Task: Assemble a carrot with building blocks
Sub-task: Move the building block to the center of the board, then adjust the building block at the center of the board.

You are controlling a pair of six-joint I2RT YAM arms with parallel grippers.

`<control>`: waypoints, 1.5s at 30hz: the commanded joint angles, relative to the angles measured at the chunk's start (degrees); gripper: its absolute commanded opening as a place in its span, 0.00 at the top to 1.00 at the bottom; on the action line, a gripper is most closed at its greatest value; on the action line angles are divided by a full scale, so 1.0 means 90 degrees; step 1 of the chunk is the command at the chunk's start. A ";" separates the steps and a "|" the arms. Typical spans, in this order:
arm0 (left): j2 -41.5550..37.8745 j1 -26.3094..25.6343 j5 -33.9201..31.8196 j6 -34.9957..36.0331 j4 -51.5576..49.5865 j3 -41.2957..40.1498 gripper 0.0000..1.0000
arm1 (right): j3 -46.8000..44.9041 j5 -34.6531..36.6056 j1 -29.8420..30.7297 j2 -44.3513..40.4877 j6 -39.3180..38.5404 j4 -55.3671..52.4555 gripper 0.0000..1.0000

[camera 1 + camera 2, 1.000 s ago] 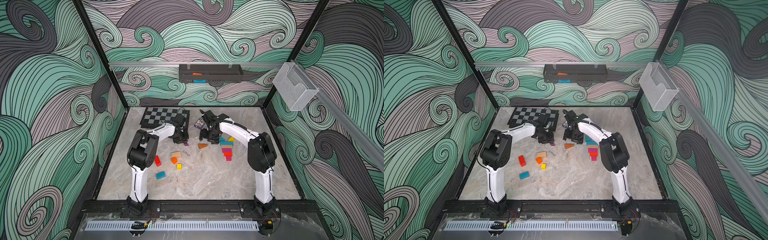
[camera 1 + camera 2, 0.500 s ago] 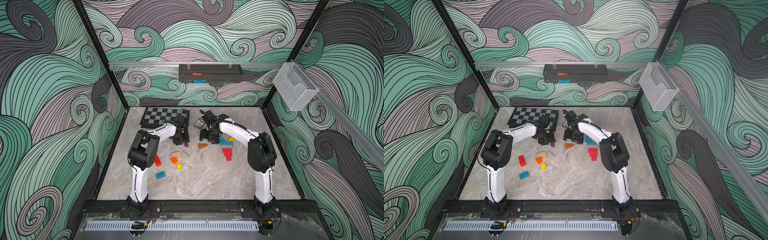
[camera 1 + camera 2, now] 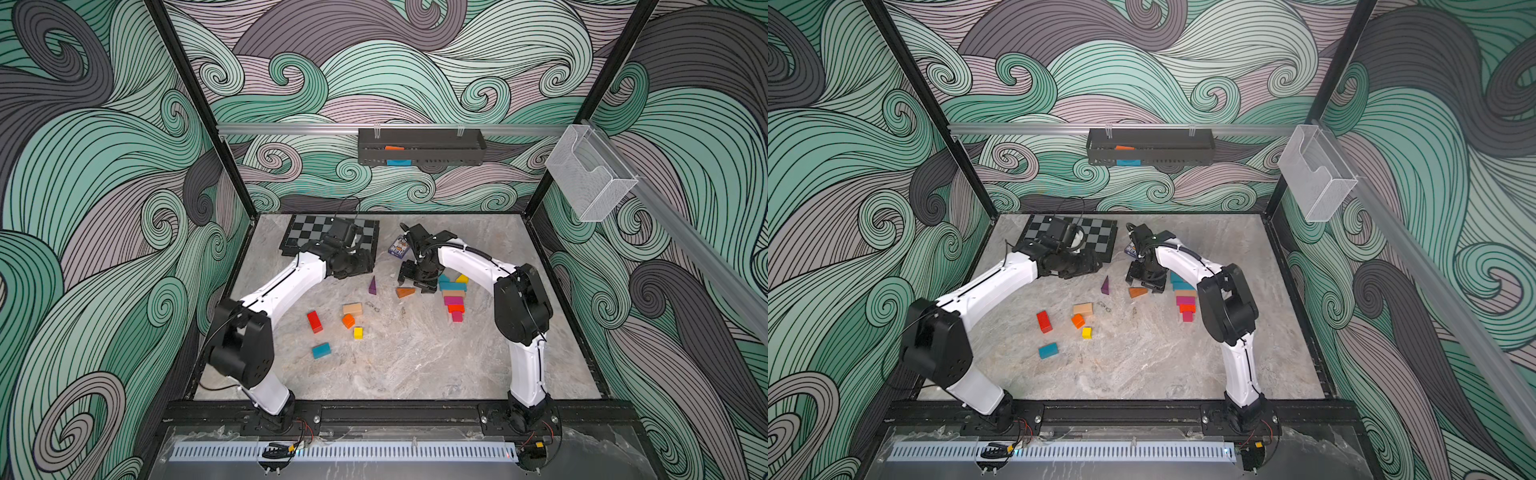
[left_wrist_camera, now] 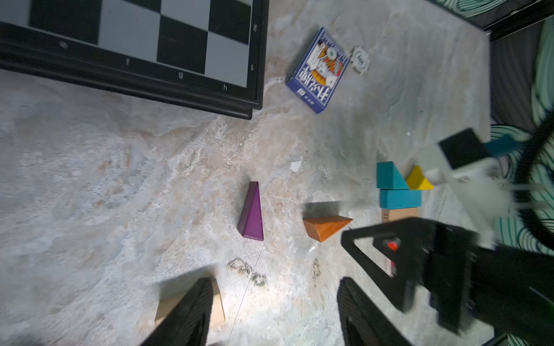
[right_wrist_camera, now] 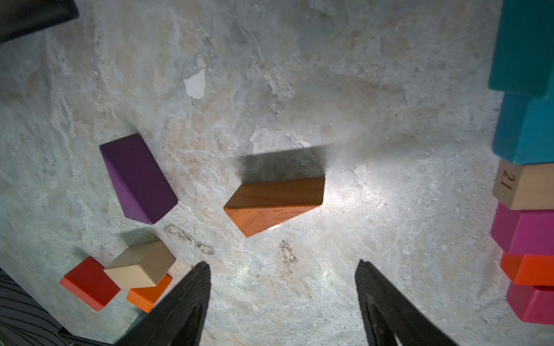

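Wedge block point(image 5: 274, 203), orange-brown, lies just ahead of the open, empty right gripper point(image 5: 281, 263), its long axis running across the jaw gap.

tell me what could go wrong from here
1. The right gripper hangs open by the brown wedge; its tapered sides might slip from the jaws.
2. The lined-up row of blocks lies close beside that gripper, so a swing could scatter it.
3. The left gripper, also open, is near; the two could bump.
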 commanded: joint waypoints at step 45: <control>-0.2788 0.0162 -0.0103 0.0150 -0.0375 -0.1750 0.32 | -0.0010 0.0721 0.0354 0.0621 -0.0526 0.0128 0.61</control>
